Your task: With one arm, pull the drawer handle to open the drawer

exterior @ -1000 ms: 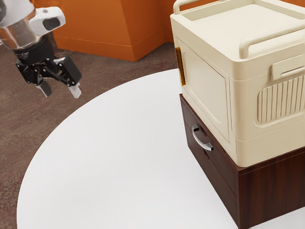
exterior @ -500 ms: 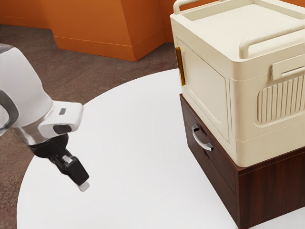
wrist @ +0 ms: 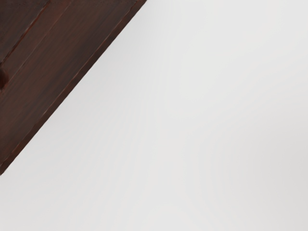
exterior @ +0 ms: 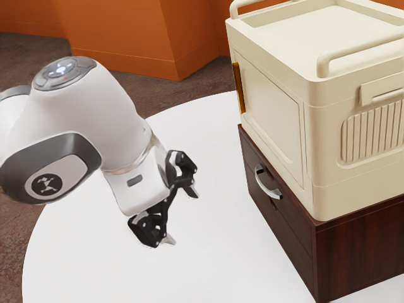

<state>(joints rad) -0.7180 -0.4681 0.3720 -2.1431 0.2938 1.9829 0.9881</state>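
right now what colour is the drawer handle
Silvery grey metal-look handle, best seen in the exterior view.

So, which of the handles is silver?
The curved handle on the dark wooden drawer front; the two rails atop the box are cream.

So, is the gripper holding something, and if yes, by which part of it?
Nothing is held. The gripper is open, with nothing between its fingers, and it is apart from the drawer handle.
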